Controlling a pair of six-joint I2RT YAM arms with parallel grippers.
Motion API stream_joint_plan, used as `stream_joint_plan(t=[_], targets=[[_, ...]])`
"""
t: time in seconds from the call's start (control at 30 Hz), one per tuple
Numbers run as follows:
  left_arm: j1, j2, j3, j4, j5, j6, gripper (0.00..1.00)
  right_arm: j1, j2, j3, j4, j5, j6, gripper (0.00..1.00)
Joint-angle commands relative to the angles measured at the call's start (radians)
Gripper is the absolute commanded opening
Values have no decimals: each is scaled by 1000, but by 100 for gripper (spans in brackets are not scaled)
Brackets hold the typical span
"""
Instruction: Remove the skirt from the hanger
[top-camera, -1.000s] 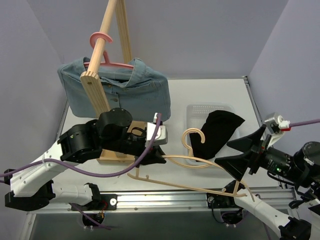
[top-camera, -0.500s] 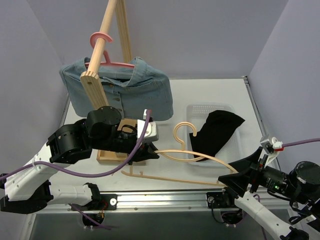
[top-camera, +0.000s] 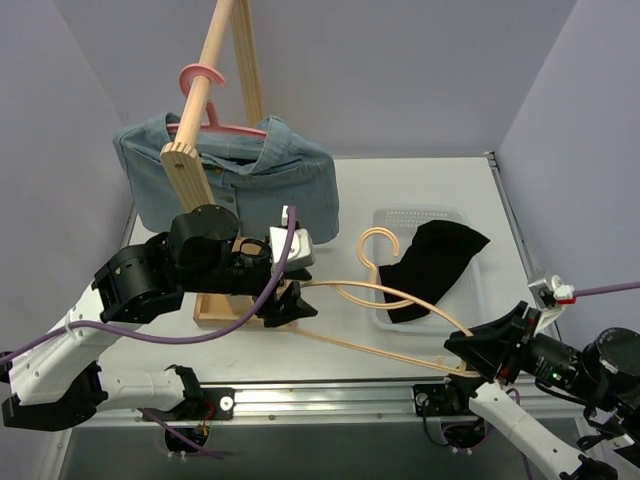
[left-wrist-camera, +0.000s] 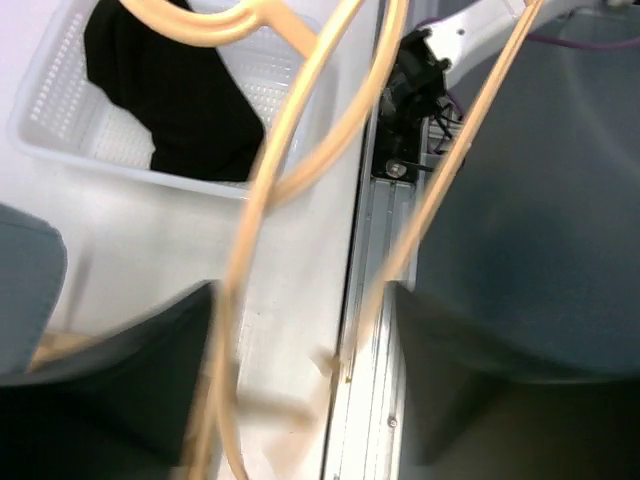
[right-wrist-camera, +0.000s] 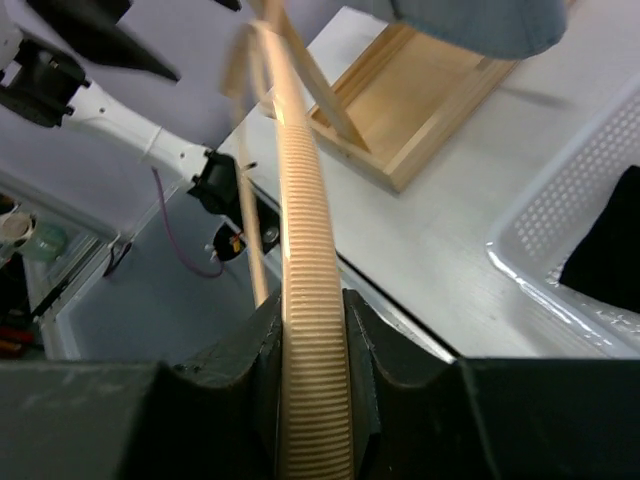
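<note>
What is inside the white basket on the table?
A black skirt lies in the white basket, one end over the right rim. Whatever is beneath the skirt is covered and cannot be seen.

My left arm reaches in from the near left, left gripper spread wide; near right, my right gripper pinches the hanger.

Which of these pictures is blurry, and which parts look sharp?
Left wrist view: wooden hanger smeared, fingers dark and soft, basket and skirt clearer. Right wrist view: ribbed hanger bar crisp, thin rod behind blurred. Top view: sharp and evenly lit.
</note>
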Motion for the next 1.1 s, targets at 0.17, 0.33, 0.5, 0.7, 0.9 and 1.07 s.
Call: stream_joint_plan(t=[0.17,0.33,0.5,0.7,0.9,1.07], targets=[[9,-88,18,80,-178,-128,94,-37,0,32,80,121,-90,0],[9,-209,-103,233,-123,-245,94,-38,72,72,128,113,-153,0],[9,-339,-359,291,-128,-356,94,-38,179,91,256,81,-208,0],[8,-513,-661,474,-95,-523,94,-38,330,92,412,35,-245,0],[9,-571,-766,474,-118,-560,94,-37,488,143,597,-82,-248,0],[8,-545,-803,442,-83,-560,94,-24,658,264,620,-117,-273,0]])
